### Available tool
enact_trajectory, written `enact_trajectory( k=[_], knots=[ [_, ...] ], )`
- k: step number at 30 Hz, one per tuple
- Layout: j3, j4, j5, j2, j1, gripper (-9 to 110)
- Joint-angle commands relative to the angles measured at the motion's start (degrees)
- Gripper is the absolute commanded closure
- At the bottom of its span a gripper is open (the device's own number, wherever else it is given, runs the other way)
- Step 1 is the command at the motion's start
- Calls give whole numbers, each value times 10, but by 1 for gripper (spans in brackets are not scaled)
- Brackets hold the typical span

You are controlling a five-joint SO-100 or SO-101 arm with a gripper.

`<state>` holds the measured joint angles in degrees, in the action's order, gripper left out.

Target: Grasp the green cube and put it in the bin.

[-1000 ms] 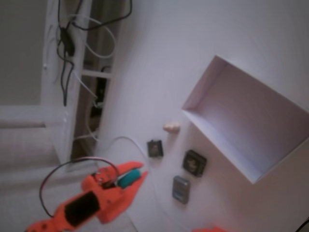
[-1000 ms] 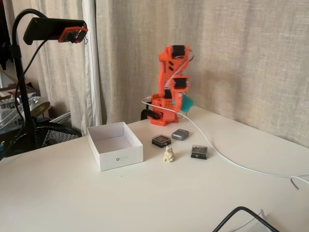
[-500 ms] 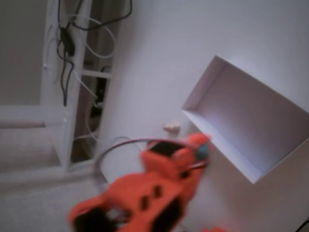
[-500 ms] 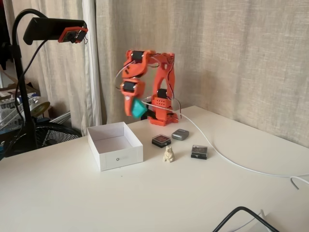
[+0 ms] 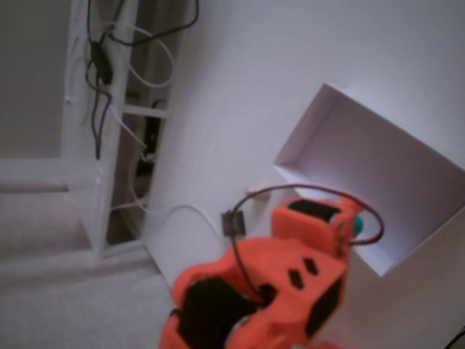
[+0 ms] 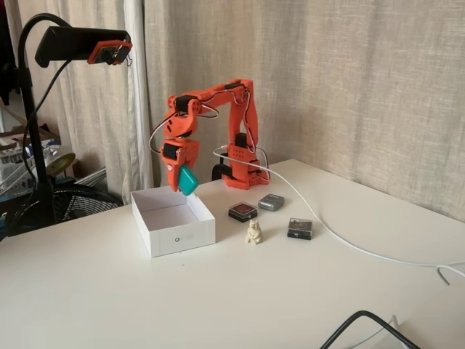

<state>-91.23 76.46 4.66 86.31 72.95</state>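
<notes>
In a fixed view the orange arm reaches left, and my gripper (image 6: pixel 182 186) points down, shut on the teal green cube (image 6: pixel 188 179). The cube hangs in the air above the back right part of the white bin (image 6: pixel 182 238), clear of its walls. In the other fixed view, the arm's orange body (image 5: pixel 290 276) covers most of the gripper. Only a sliver of the green cube (image 5: pixel 357 224) shows there, over the near edge of the bin (image 5: pixel 304 137). The bin's floor looks bare in both fixed views.
To the right of the bin lie two dark square blocks (image 6: pixel 243 211) (image 6: pixel 299 229), a grey-blue block (image 6: pixel 271 202) and a small cream figurine (image 6: pixel 253 232). A white cable (image 6: pixel 341 240) runs across the table. A camera on a black stand (image 6: pixel 80 45) stands at the left.
The arm has swung from folded upright over its base out to the left, carrying the green cube over the bin and lowering it a little.
</notes>
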Motion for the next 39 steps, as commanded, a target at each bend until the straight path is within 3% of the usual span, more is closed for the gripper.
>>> enact_trajectory(
  k=[1,13,18,24,35,39],
  knots=[
    [18,-63,0,2,10,95],
    [38,-77,0,4,-15,83],
    [38,-90,0,38,-84,79],
    [17,-65,0,142,-281,79],
    [-229,-189,-3,485,-830,75],
    [-362,-195,-2,621,-910,72]
  ],
)
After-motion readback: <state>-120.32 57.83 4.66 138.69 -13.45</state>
